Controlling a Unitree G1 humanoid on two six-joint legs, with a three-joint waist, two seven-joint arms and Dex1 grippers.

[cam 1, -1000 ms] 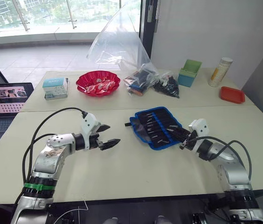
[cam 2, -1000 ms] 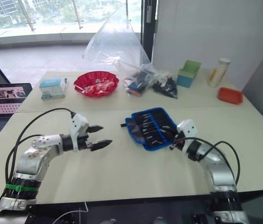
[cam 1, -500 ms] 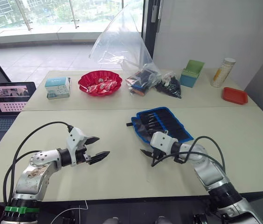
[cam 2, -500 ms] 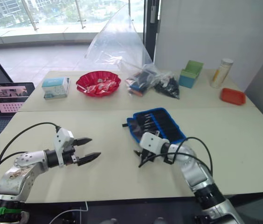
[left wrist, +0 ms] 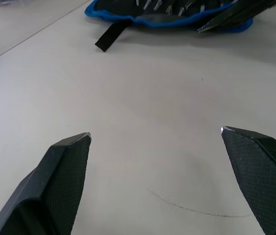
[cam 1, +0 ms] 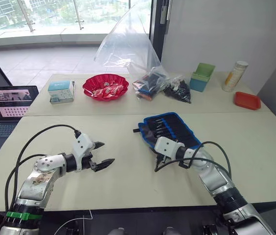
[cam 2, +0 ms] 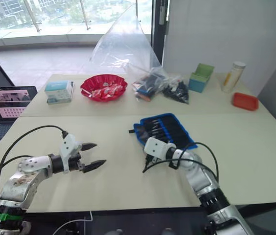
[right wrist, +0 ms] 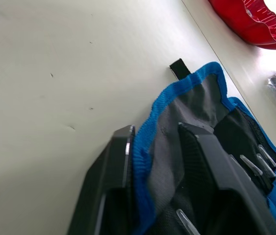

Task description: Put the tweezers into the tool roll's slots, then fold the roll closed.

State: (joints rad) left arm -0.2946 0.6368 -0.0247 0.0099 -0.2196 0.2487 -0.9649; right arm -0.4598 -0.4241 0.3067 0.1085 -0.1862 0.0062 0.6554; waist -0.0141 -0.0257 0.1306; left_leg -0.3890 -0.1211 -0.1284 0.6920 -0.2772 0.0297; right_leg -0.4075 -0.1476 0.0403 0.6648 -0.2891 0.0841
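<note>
The tool roll (cam 1: 171, 128) lies unrolled at mid-table, black with blue trim, its strap (right wrist: 179, 68) poking out at the far-left corner. Several tweezers (right wrist: 248, 164) sit in the slots (cam 1: 163, 128), tips showing. My right gripper (right wrist: 155, 129) is at the roll's near-left edge (cam 1: 155, 154). One finger is outside the blue trim and one inside, closing on the edge flap. My left gripper (cam 1: 106, 152) hovers open over bare table left of the roll, holding nothing and pointing toward it (left wrist: 155, 133).
On the far table stand a red bowl (cam 1: 104, 86), a clear plastic bag (cam 1: 128, 44), bagged items (cam 1: 150, 83), a green bin (cam 1: 201, 77), a bottle (cam 1: 237, 75), a red tray (cam 1: 247, 100) and a teal box (cam 1: 59, 91). A laptop (cam 1: 8, 104) sits far left.
My right gripper moved from over the roll's right end down to its near-left edge and is closing on the trim. The left gripper stayed about where it was.
</note>
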